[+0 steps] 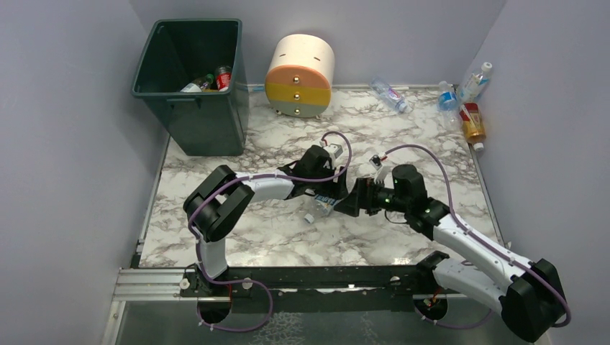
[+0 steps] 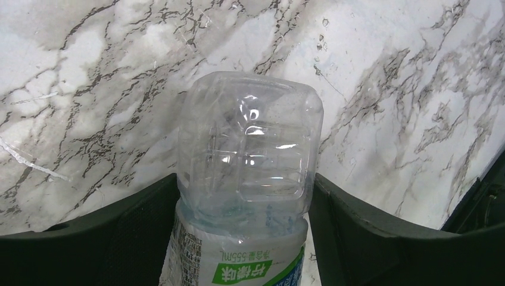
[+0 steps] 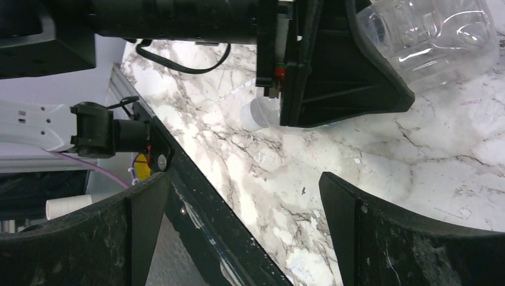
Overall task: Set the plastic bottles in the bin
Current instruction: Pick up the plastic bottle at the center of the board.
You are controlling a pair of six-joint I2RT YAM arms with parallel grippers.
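Top external view: where is the left gripper?

– Low over the white marble-patterned table, near its middle. A clear plastic bottle with a green and white label lies there on its side, and the gripper is on it.

Does the left wrist view confirm a hold?

– Yes. That bottle's ribbed base juts forward past the 2 black fingers, and each finger lies against one side of it. The gripper is clamped on the bottle.

And the right gripper?

– Just beside the left one and facing it. In its wrist view the 2 fingers stand wide apart, with bare marble and the table's black edge rail between them.

Where are the other bottles?

– At least 2 lie inside the tall dark green rectangular plastic bin at the far left corner. 4 more are at the far right: a clear one, a blue-tinted one, one against the wall and a yellow-orange one. A round cream, yellow and grey drawer unit stands beside the bin.
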